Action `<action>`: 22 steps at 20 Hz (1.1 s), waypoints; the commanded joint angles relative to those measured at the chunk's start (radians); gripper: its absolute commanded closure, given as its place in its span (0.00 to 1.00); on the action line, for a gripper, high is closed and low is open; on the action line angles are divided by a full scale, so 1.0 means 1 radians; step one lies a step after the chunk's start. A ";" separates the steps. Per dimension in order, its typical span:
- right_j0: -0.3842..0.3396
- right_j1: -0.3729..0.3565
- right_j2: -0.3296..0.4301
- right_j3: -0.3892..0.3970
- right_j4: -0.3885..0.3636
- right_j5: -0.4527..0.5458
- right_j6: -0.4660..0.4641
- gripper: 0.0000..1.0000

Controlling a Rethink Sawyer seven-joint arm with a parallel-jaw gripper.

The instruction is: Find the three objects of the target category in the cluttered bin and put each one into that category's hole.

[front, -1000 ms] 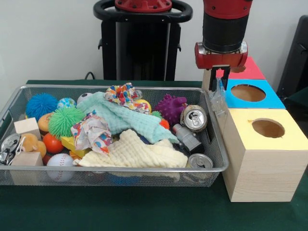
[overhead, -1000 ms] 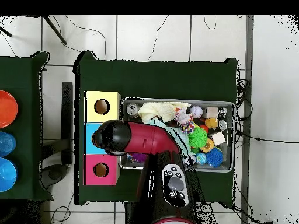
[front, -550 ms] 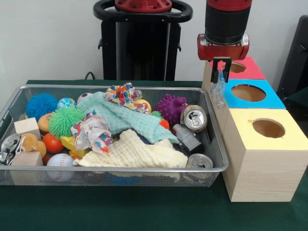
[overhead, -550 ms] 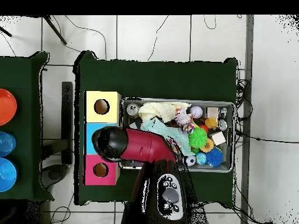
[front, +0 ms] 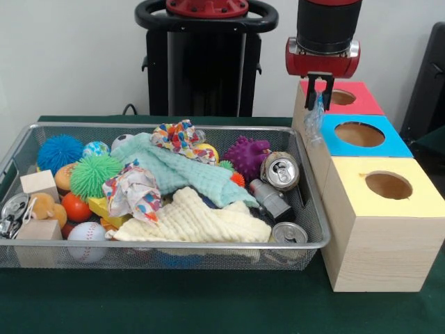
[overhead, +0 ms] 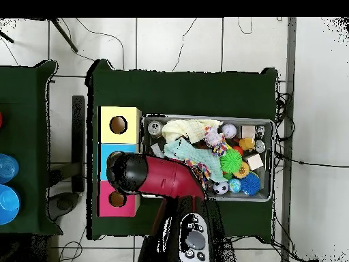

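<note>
My gripper point(front: 319, 89) hangs above the near left edge of the red-topped box point(front: 358, 101), beside the bin's right end. It is shut on a clear, crumpled plastic piece point(front: 313, 122) that dangles below the fingers. The blue-topped box point(front: 361, 134) and yellow-topped box point(front: 386, 186) follow in a row, each with a round hole. In the overhead view the arm's wrist point(overhead: 127, 173) covers the gripper, over the seam between the blue box and the red box point(overhead: 116, 200). The wire bin point(front: 174, 245) holds two drink cans point(front: 281, 170) point(front: 289, 233) at its right end.
The bin also holds a mint cloth point(front: 177, 170), a cream cloth point(front: 195, 219), patterned rags, spiky balls point(front: 60, 151), a baseball point(front: 87, 233), wooden blocks point(front: 38, 183) and a grey object point(front: 270, 198). The pedestal stands behind it.
The gripper has risen and shifted away from the bin toward the red box, carrying the clear plastic piece. The things in the bin have not moved.
</note>
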 commanded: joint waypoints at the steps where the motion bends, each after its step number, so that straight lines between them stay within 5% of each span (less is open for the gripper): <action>1: 0.034 -0.006 0.033 0.065 0.078 0.008 0.279 1.00; 14: 0.021 -0.037 0.016 0.012 0.098 0.152 0.274 1.00; 22: 0.055 -0.012 0.013 -0.014 0.121 0.137 0.323 1.00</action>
